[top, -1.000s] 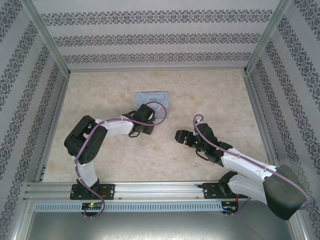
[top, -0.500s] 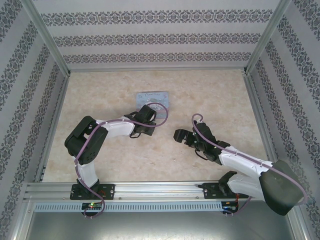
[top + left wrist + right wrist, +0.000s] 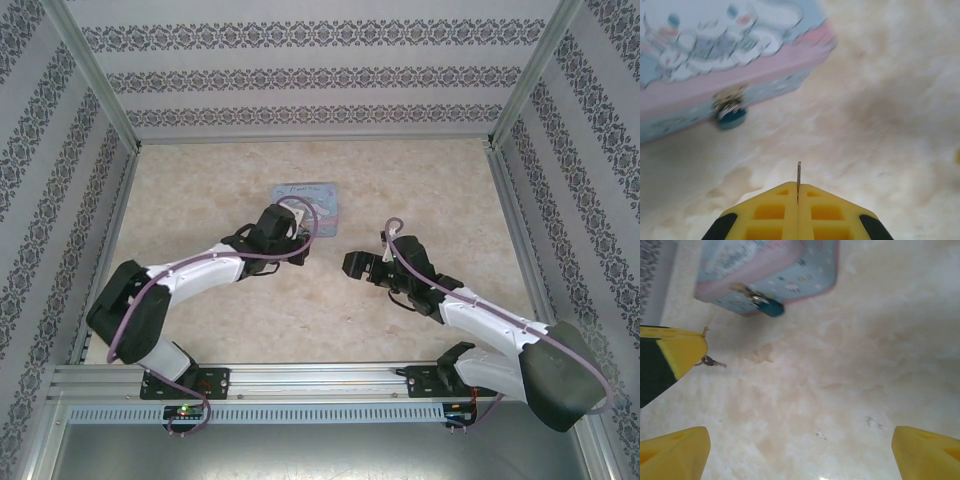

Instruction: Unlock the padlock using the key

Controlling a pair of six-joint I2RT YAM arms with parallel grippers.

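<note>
The left hand (image 3: 798, 189) is clamped on the key (image 3: 798, 172). Its thin blade juts edge-on from between the pinched fingers and points toward the padlock (image 3: 731, 114), I'd guess so it can be steered into the keyhole. The padlock hangs from the clasp on the front wall of the tin (image 3: 715, 55), which sits on the tabletop (image 3: 880, 100). Key and lock are apart, with bare marble between them. The right hand (image 3: 800, 450) hovers nearby with its fingers spread wide, holding nothing, probably placed to steady the lock. Nothing lies in the path, though the dangling lock looks likely to swing aside when nudged.
</note>
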